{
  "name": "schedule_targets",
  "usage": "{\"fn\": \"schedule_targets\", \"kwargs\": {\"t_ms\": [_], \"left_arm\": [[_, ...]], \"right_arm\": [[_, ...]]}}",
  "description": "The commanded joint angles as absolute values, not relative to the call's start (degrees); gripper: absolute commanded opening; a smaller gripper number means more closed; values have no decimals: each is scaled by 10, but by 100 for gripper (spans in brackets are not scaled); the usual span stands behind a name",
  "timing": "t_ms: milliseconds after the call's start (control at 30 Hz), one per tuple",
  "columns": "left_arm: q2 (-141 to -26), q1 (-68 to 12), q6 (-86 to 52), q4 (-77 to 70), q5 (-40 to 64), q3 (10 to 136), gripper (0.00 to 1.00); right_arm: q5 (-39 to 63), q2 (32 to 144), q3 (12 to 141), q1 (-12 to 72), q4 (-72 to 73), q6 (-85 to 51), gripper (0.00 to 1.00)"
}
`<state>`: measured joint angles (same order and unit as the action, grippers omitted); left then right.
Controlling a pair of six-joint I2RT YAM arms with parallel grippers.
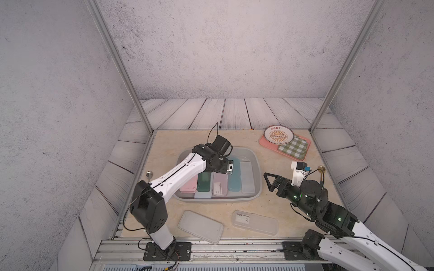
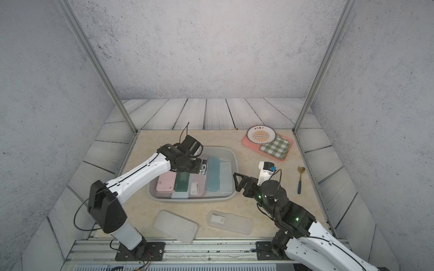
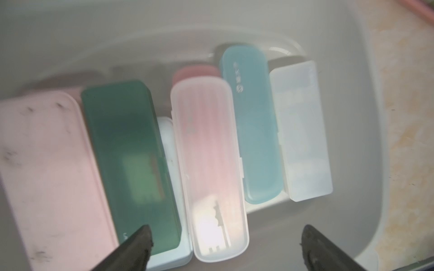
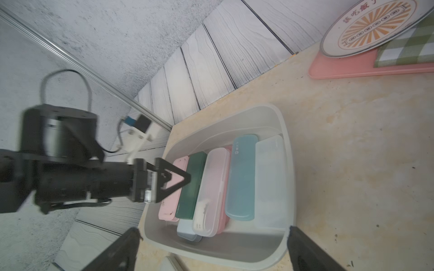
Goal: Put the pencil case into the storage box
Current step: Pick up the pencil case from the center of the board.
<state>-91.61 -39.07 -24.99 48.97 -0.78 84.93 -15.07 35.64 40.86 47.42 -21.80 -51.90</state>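
The grey storage box (image 1: 257, 178) (image 2: 192, 200) stands mid-table and holds several pencil cases side by side: pink, dark green, frosted pink (image 3: 209, 164), blue (image 3: 253, 131) and frosted white. My left gripper (image 1: 227, 170) (image 3: 225, 237) hangs open over the box, its fingers either side of the frosted pink case's near end and touching nothing. My right gripper (image 1: 270, 182) (image 4: 213, 235) is open and empty, just outside the box's right wall. Two more frosted pencil cases (image 1: 200, 226) (image 1: 255, 222) lie on the table in front of the box.
A pink tray (image 1: 270, 146) with a patterned plate (image 1: 278, 135) and a green checked cloth (image 1: 293, 147) sits at the back right. A gold spoon with a teal handle (image 2: 300, 178) lies by the right edge. A silver spoon (image 1: 149, 174) is at the left edge.
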Motion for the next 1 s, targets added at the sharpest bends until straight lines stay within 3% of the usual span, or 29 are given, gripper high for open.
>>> {"fn": "schedule_targets", "kwargs": {"t_ms": [0,100,167,233,300,367,633,767,967], "left_arm": [[-841,-386,-57,460,-5,801,100],[-779,-384,99,488,3,769,100],[-745,-381,181,524,21,749,100],[-714,-378,271,584,104,732,100],[-711,-392,315,649,158,736,100],[-735,-435,322,681,142,745,100],[-887,-648,359,600,64,801,100],[-985,-698,354,589,70,870,98],[-1096,-718,309,542,100,916,95]], "right_arm": [[-158,368,429,473,-288,-522,99],[-187,375,439,473,-379,-578,99],[-238,378,451,473,-490,-687,99],[-246,366,454,473,-545,-728,99],[-259,336,453,473,-569,-750,99],[-291,295,454,473,-578,-755,99],[-354,193,569,473,-567,-568,99],[-330,167,645,473,-592,-464,99],[-361,111,698,473,-632,-435,99]]}}
